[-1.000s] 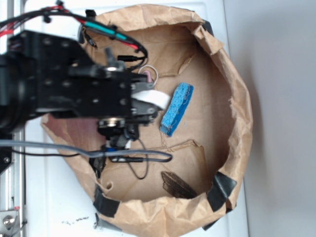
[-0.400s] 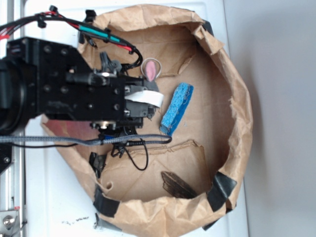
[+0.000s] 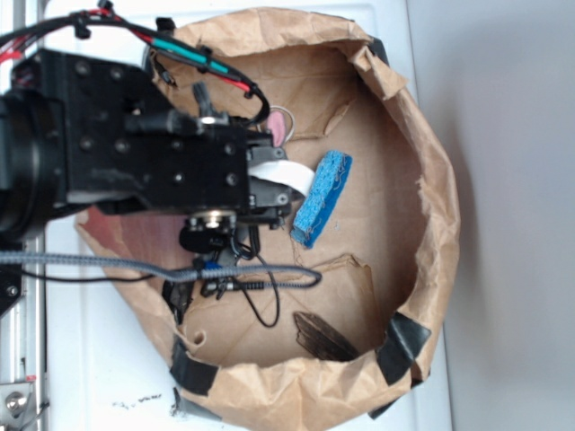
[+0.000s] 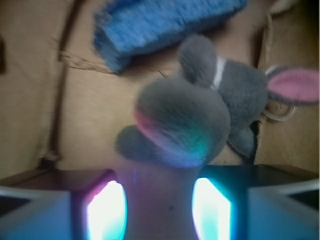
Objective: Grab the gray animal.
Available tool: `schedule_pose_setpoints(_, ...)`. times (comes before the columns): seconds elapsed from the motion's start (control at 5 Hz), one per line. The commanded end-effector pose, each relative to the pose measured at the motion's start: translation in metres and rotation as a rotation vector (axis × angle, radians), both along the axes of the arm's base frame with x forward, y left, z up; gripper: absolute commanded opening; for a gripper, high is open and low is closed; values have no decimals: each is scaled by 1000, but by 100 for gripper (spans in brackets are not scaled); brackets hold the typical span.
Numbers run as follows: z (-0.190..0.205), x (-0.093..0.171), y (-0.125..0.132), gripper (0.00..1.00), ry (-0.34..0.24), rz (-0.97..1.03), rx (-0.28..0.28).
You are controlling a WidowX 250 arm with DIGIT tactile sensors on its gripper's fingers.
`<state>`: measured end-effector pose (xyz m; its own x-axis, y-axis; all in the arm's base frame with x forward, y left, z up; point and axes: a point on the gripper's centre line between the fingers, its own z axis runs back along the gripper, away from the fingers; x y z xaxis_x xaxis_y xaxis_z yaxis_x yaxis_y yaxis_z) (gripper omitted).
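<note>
So the gray animal lies on the cardboard floor right in front of the hand, round body closest to the fingers and the head end farther out and off to the right in the wrist view. Its long axis runs diagonally away from the hand, with the pink-lined ear pointing out to the right. From the exterior view only that pink ear peeks out past the arm.

The hand is spread, the two lit fingers sitting either side of a gap with the rabbit's body just beyond it, nothing pinched. The black arm reaches in low over the paper bag.

The blue sponge lies just past the rabbit, close to its head. Cables loop under the arm.
</note>
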<state>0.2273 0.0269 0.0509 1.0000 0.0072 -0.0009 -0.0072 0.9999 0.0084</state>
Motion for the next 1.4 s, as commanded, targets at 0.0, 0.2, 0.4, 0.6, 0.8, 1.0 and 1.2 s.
schedule_pose_setpoints(0.0, 23, 20, 12, 100, -74, 32, -4)
schedule_pose_setpoints(0.2, 20, 28, 14, 100, -116, 61, -1)
schedule_pose_setpoints(0.4, 10, 41, 15, 100, -122, 99, 25)
schedule_pose_setpoints(0.6, 5, 48, 14, 100, -134, 113, 41)
schedule_pose_setpoints(0.8, -4, 50, 13, 100, -146, 121, 62)
schedule_pose_setpoints(1.0, -10, 44, 16, 42, -149, 105, 81)
schedule_pose_setpoints(1.2, -2, 39, 18, 0, -187, 112, 66)
